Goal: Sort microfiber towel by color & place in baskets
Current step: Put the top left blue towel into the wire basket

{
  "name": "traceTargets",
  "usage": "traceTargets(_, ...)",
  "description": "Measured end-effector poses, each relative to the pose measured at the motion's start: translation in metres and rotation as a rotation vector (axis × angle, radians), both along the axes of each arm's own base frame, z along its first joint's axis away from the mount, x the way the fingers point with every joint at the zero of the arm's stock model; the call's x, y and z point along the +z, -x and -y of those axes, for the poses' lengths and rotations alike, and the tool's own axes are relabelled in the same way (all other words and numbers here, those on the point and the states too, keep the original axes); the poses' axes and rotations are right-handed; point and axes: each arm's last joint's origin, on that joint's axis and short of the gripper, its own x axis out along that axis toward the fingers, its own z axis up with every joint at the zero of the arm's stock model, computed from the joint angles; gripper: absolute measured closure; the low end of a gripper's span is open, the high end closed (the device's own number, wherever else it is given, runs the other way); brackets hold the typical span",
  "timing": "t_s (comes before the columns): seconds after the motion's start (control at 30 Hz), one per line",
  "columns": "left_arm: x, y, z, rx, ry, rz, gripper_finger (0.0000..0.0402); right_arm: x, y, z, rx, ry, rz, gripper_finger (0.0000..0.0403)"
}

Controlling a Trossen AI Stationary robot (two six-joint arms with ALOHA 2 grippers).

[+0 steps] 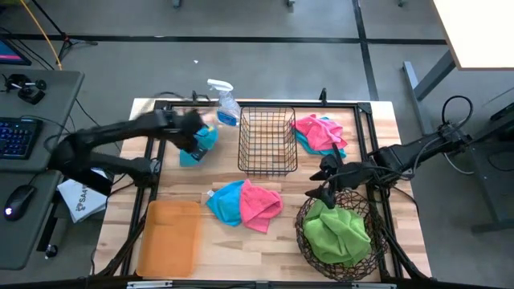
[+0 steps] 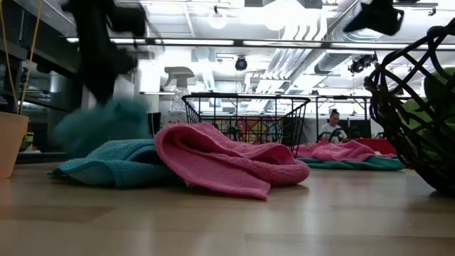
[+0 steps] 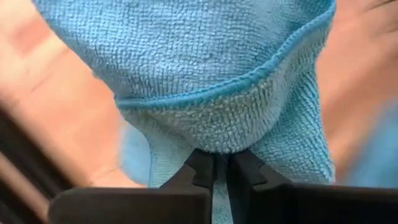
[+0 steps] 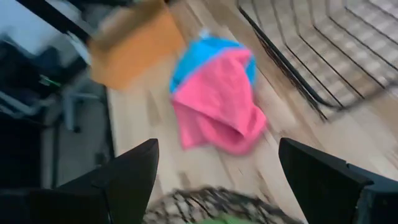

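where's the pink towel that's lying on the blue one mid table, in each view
high view: pink towel at centre front, between orange tray and woven basket.
low view: centre foreground.
left wrist view: not in it.
right wrist view: centre.
Shared landmark: the wire basket behind it.

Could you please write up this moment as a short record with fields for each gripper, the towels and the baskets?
left gripper: shut on a blue towel, left of the wire basket
right gripper: open, empty, over the woven basket's far rim
wire basket: looks empty
woven basket: holds a green towel
orange tray: looks empty
table centre: blue towel beside a pink towel, touching
right of wire basket: pink towel on a blue one
spray bottle: at the table's far edge
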Motion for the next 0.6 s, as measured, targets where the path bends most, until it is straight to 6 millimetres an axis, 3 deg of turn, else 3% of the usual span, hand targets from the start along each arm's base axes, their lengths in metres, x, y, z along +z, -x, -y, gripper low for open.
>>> traceTargets(0.17,0.083,0.019,0.031,0.010,-0.096,0.453,0.0400,0.017,-0.002,0.007,-0.024,0.022,0.164,0.0077)
traceTargets(0.3,0.130,0.012,0.046,-0.043,-0.184,0.661,0.0401,0.029,-0.001,0.020,-0.082,0.074,0.269,0.0077)
traceTargets(0.47,0.161,-0.042,0.056,-0.216,-0.332,0.816,0.0401,0.042,0.002,0.039,-0.124,0.158,0.363,0.0077)
traceTargets(0.6,0.166,-0.093,0.053,-0.348,-0.466,0.854,0.0401,0.051,0.005,0.053,-0.172,0.209,0.422,0.0077)
